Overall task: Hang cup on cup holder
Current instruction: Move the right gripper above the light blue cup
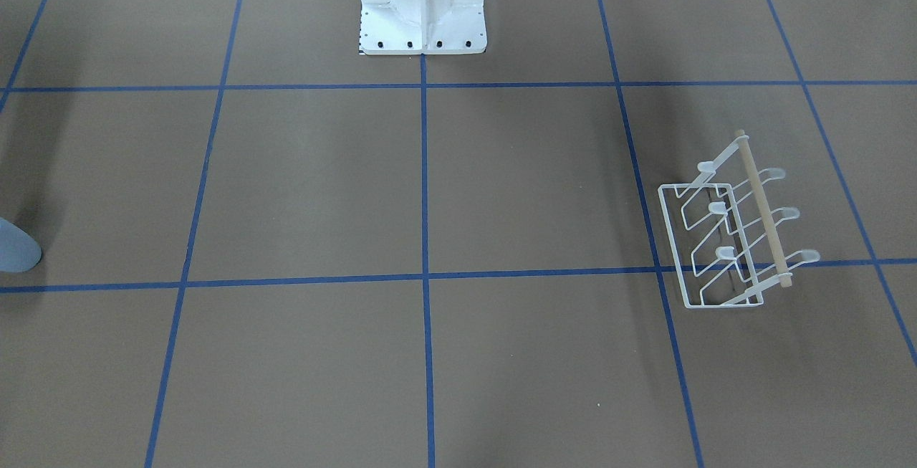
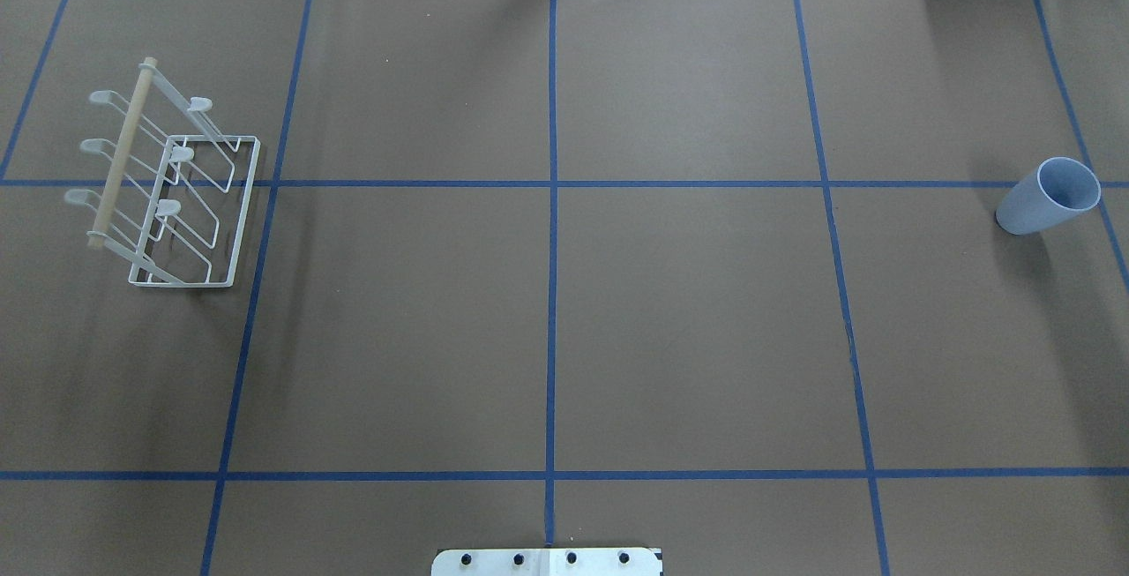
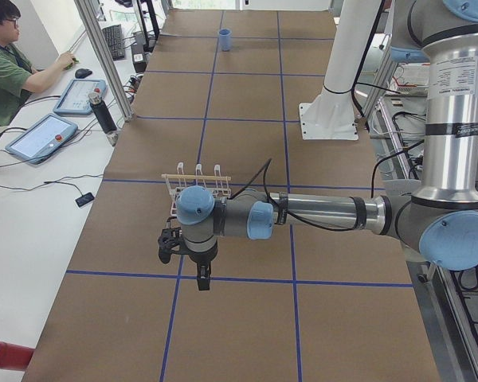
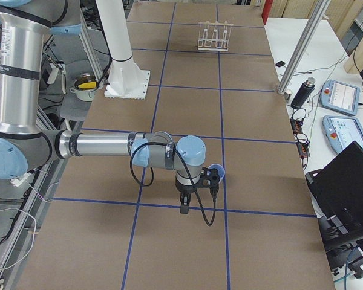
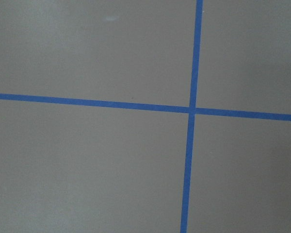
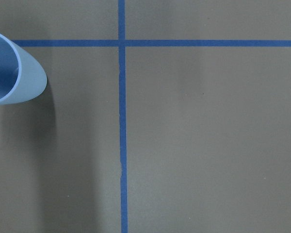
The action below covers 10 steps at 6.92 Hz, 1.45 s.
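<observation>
Far from the cup holder (image 2: 122,153) stands the cup (image 2: 1045,198); upright.

Table (image 2: 688,329): brown matte covering, marked with a blue tape grid (image 2: 552,250). White bench (image 4: 333,66) adjoins the table's long side, carrying a teach pendant (image 4: 340,95) and a laptop (image 4: 345,181). Aluminium post (image 4: 302,48) stands at the table's edge. Lighting: diffuse, soft shadows.

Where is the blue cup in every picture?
Front-facing: cup, left edge, cut off.
Overhead: cup, far right.
Left: cup, far top.
Right: cup, middle, behind near arm.
Left wrist: none.
Right wrist: cup, upper left.
Landmark: white rack at the opposite table end.
</observation>
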### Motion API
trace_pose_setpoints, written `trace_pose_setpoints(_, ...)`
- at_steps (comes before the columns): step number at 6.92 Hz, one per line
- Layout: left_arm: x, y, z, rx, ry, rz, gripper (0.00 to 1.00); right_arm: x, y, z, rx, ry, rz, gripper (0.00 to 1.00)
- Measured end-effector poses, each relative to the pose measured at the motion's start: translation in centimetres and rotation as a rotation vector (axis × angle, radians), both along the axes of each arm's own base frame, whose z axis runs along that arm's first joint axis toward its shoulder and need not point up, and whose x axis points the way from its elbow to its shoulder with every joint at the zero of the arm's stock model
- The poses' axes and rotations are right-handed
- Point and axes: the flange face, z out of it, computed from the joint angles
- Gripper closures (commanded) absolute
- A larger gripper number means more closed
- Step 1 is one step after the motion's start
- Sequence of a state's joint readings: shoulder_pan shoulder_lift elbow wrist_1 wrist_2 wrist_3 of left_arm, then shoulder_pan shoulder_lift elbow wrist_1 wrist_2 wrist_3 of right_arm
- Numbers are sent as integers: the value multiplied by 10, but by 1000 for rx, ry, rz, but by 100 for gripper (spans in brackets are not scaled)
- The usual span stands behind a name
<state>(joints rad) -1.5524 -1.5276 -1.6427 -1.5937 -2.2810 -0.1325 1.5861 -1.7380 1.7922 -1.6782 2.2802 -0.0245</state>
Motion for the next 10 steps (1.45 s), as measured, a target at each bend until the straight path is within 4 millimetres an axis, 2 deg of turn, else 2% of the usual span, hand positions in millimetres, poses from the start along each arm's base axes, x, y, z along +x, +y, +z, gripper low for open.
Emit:
trace_pose_setpoints(7, 0, 3, -1, 2, 1, -1, 1, 0, -4, -7, 24, 2, -8, 0)
trace_pose_setpoints(9, 0, 2, -8, 14, 1, -3, 1, -1, -23, -24, 65, 4, -13, 0)
trace_pose_setpoints(10, 0, 1, -21, 40, 1, -3, 1, -10, -41, -40, 94, 2, -32, 0)
